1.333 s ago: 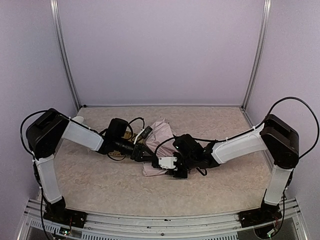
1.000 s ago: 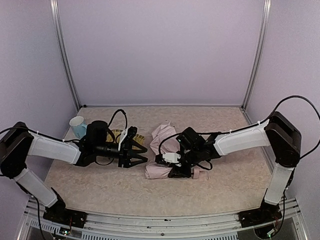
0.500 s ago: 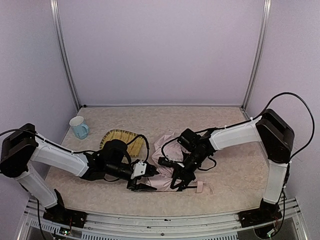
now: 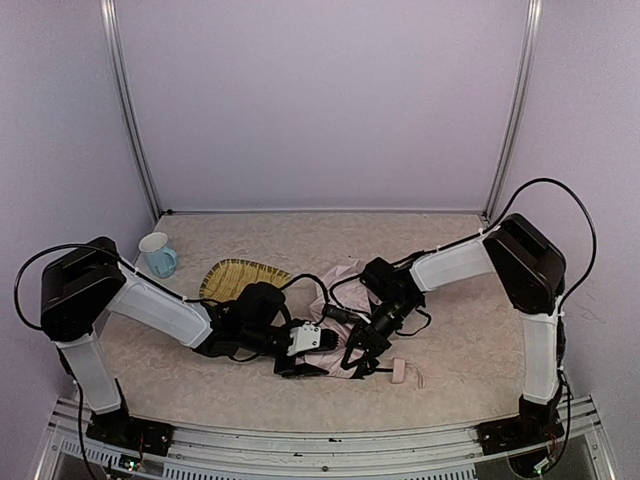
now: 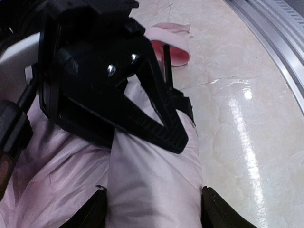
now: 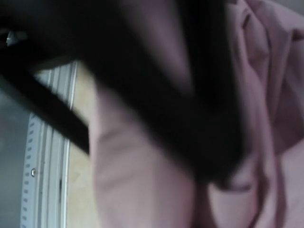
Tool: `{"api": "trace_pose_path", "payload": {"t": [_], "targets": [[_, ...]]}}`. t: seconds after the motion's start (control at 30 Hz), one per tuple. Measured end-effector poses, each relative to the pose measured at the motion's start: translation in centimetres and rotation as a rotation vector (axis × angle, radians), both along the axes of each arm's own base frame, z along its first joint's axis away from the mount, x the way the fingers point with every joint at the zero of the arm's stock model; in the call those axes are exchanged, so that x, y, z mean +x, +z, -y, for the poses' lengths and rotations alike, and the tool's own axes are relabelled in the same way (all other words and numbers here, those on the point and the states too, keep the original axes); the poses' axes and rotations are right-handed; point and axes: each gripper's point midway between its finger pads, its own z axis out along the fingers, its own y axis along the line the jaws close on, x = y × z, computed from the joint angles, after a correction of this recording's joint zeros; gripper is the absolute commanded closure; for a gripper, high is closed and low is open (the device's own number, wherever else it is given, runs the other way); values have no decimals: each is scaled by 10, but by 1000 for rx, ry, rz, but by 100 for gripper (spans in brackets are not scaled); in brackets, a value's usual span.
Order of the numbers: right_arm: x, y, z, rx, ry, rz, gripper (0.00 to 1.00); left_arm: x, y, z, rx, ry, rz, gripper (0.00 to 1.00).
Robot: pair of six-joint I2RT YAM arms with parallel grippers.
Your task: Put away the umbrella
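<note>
Carefully now: my left gripper (image 5: 153, 209) stands open astride the umbrella (image 4: 338, 280), bunched mid-table (image 4: 460, 255); whether my right gripper (image 4: 365, 340) pinches fabric I cannot tell. I'd close slowly, gathering loose folds.

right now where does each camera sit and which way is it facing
Top external: fixed above and behind the bases, looking down at the table; both arms show, left tool and right tool at the umbrella.
Left wrist: on the left arm, looking along the umbrella; own fingers flank it, right tool ahead.
Right wrist: against pink fabric, blurred; left tool's dark fingers fill much of it.
Shared: top and left wrist both show the pink strap.
</note>
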Motion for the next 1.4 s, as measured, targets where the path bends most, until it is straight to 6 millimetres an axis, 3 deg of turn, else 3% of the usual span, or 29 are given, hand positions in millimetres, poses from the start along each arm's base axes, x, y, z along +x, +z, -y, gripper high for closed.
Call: {"api": "trace_pose_path", "payload": {"t": [0.2, 0.23, 0.37, 0.5, 0.57, 0.7, 0.93, 1.0, 1.07, 1.1, 1.13, 1.2, 1.4], "targets": [[0, -2, 0, 7, 7, 3, 90, 6, -14, -2, 26, 32, -11, 33], [0, -2, 0, 7, 8, 4, 89, 6, -13, -2, 26, 34, -9, 37], [2, -2, 1, 6, 5, 6, 78, 5, -17, -1, 41, 25, -25, 71], [8, 2, 3, -6, -20, 14, 56, 12, -18, 2, 54, 27, -66, 83], [14, 7, 5, -13, -43, 62, 49, 19, -16, 4, 54, 33, -82, 87], [26, 25, 12, -26, -102, 212, 42, 26, -16, 8, 68, 50, -144, 91], [56, 87, 32, 20, -292, 616, 39, 37, -18, 16, 73, 41, -381, 90], [52, 95, 38, 42, -320, 767, 33, 38, -17, 16, 66, 29, -464, 91], [34, 92, 39, 61, -284, 896, 25, 39, -16, 16, 63, 19, -541, 91], [24, 88, 37, 73, -258, 942, 5, 40, -16, 16, 63, 15, -571, 92], [13, 82, 36, 79, -224, 991, 1, 39, -15, 17, 65, 8, -611, 93], [-2, 71, 30, 85, -153, 1066, 0, 39, -14, 18, 69, 2, -670, 94], [24, 51, 12, -7, -123, 1158, 8, 41, -13, 17, 75, 1, -782, 96]]}}
